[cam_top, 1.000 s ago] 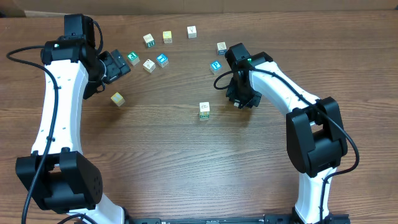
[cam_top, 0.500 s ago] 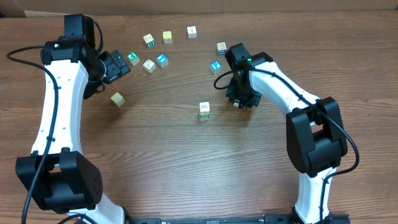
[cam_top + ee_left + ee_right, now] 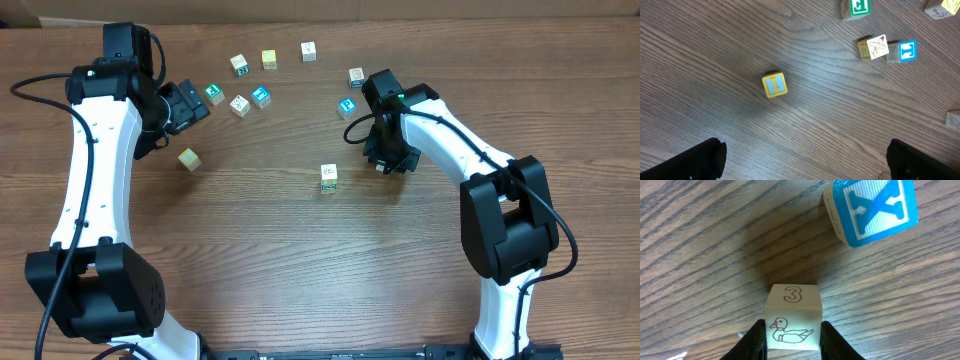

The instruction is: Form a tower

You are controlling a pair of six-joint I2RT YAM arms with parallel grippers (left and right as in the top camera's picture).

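The tower (image 3: 329, 177) stands near the table's middle, one cube wide, with a pale wood top and a green printed side. My right gripper (image 3: 388, 163) hangs just right of it, apart from it. In the right wrist view that gripper (image 3: 792, 341) is shut on a pale cube with a duck and a 3 (image 3: 792, 320), one finger on each side face, and the cube's shadow lies on the wood beneath. My left gripper (image 3: 190, 103) is at the far left, open and holding nothing (image 3: 807, 165).
Loose cubes lie around: a yellow one (image 3: 189, 158) (image 3: 774, 84), green (image 3: 215, 94), pale (image 3: 240, 104) and blue (image 3: 261, 97) ones by the left gripper, several along the far edge (image 3: 269, 59), and a blue one (image 3: 347, 106). A blue X cube (image 3: 870, 210) lies beyond the held cube.
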